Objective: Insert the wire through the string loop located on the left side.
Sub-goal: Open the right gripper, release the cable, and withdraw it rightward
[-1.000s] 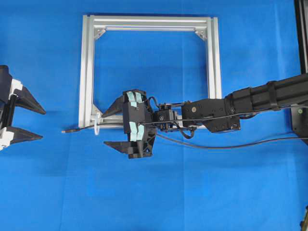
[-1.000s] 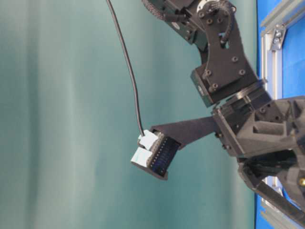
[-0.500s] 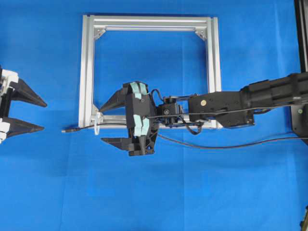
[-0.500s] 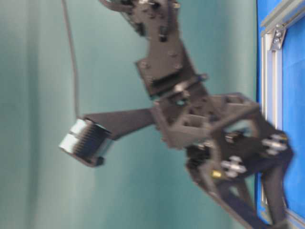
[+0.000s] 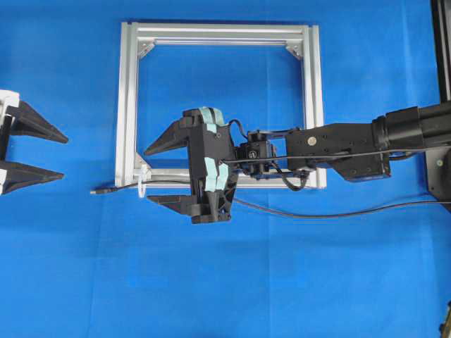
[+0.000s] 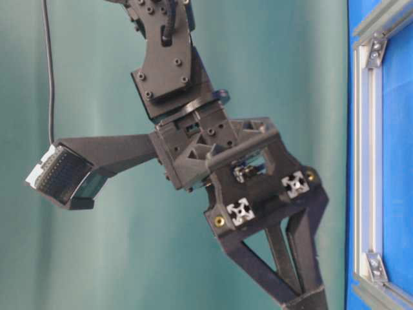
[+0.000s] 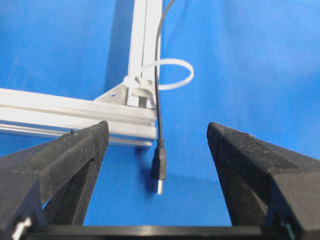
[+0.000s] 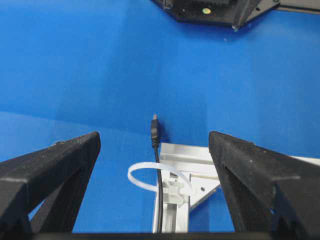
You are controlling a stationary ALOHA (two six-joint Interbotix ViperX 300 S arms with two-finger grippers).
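Since a second ago: the right gripper [image 5: 156, 174] has drawn slightly back to the right and risen, its upper finger now lying over the frame's inner opening; the left gripper [image 5: 48, 155] has pulled back toward the left edge of the overhead view.

Right gripper — fingers spread wide, holding nothing, straddling the lower-left corner of the aluminium frame [image 5: 127, 98].

Left gripper — fingers wide apart, empty, well apart from the plug.

Wire [image 5: 125, 187] — lying on the blue table [image 5: 232, 282] along the frame's bottom rail, passing through the string loop [image 5: 141, 187]; its plug [image 7: 159, 170] rests just beyond the frame's corner, metallic tip pointing toward the left gripper.

String loop [image 7: 172, 74] — whitish, fastened at the corner bracket, encircling the wire.
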